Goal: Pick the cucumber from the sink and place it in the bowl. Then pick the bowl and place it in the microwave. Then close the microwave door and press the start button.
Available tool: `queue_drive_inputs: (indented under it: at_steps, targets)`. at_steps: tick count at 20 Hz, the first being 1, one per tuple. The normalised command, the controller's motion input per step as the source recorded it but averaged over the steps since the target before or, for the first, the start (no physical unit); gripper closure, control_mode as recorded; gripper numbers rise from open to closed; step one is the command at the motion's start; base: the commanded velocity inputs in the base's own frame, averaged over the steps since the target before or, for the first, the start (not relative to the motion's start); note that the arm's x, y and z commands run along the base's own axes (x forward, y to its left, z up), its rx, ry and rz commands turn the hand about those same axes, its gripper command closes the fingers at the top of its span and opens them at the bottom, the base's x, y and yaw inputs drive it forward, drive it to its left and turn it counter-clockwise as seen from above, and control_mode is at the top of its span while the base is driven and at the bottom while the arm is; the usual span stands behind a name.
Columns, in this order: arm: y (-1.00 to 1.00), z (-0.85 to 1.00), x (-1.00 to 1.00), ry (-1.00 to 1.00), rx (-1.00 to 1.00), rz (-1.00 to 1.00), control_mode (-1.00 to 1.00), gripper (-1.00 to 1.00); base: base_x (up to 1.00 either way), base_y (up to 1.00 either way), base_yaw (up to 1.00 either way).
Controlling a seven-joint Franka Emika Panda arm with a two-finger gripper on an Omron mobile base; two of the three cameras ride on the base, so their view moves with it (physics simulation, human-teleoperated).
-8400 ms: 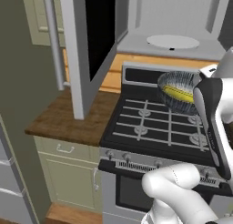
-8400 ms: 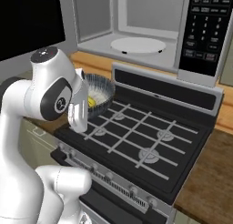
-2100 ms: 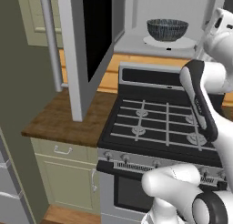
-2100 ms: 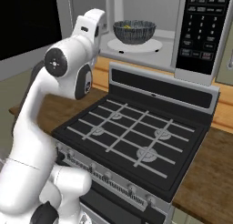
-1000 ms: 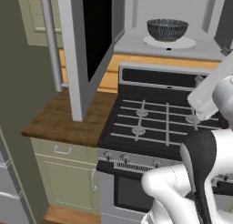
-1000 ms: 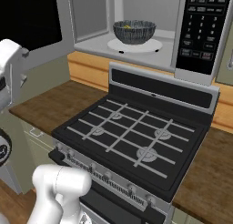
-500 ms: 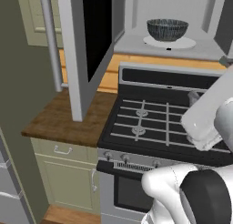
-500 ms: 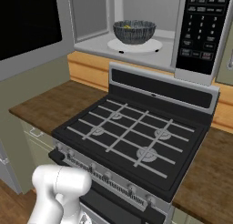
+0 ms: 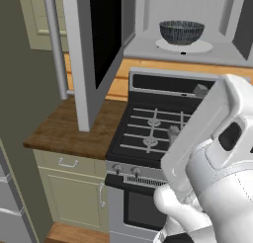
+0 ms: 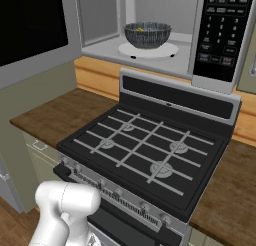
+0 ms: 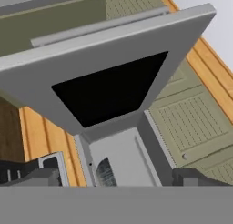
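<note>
Bowl [image 9: 182, 31] sits upright on the white turntable [image 9: 195, 46] inside the microwave [image 10: 150, 52], upper right of the left base view, upper centre of the right base view. A speck of yellow-green shows at the bowl's rim in the right base view, likely the cucumber [image 10: 140, 29]; too little visible to tell which way its long axis runs.

Microwave door [image 9: 94, 44] stands wide open, swung out toward the camera at upper left of the left base view. Its long axis is vertical; the silver bar handle [image 9: 54, 42] runs top to bottom along the outer edge. In the hand view the door [image 11: 109, 77] appears rolled, black glass facing the lens, handle [image 11: 100, 26] running across the upper frame.

Control panel [image 10: 219, 25] at upper right of the right base view, beside the cavity.

Stove [image 10: 150, 150] below, four burners, wood countertop [image 9: 74, 128] to its left.

Gripper [image 11: 123, 175]: dark tips at the hand view's bottom edge, well apart, nothing between the jaws.
</note>
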Motion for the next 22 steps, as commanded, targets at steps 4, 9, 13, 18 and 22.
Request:
queue_drive_inputs:
  at_steps: [4,9,13,18,22]
  targets:
    - [0.8,-0.53,0.0,0.0,-0.04,-0.01,-1.0,-1.0,0.0,0.0,0.0]
    - [0.69,-0.44,0.06,0.0,-0.01,-0.06,-1.0,-1.0,0.0,0.0,0.0]
    - [0.51,-0.4,0.44,0.05,-0.06,-0.02,-1.0,-1.0,0.0,0.0,0.0]
    - [0.71,-0.36,0.7,0.02,-0.11,-0.09,-1.0,-1.0,0.0,0.0,0.0]
    - [0.61,-0.05,0.61,0.0,-0.15,-0.07,-1.0,-1.0,0.0,0.0,0.0]
